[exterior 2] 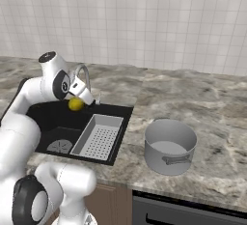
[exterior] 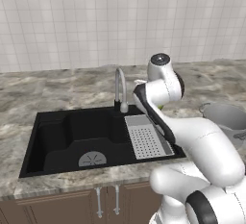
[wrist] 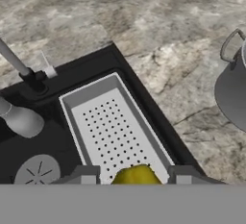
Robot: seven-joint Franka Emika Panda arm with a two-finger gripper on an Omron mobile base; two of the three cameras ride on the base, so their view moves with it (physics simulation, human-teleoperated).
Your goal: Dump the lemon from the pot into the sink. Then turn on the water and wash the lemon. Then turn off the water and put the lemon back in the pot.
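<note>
A rendered kitchen: a marble counter with a black sink (exterior 2: 48, 122) set into it, a grey perforated tray (exterior 2: 99, 137) in the sink's right part, and a silver tap (exterior: 120, 87) behind the basin with no water running. The pot (exterior 2: 170, 146) stands upright on the counter to the right of the sink, apparently empty.

The lemon (exterior 2: 75, 104) hangs in the air above the sink near the tap, between the fingers of the gripper (exterior 2: 81, 101). In the hand view the lemon (wrist: 137, 175) sits between the two fingertips (wrist: 86, 174), which appear pressed against its sides — clamped on it, as far as one can tell — with the tray right below.

The step in hand looks like carrying the lemon back to the pot. To do it well: keep the squeeze steady, lift clear of the sink's edge, travel right until centred over the pot's mouth, then lower inside the rim before letting go — a round fruit dropped from high could bounce out.
</note>
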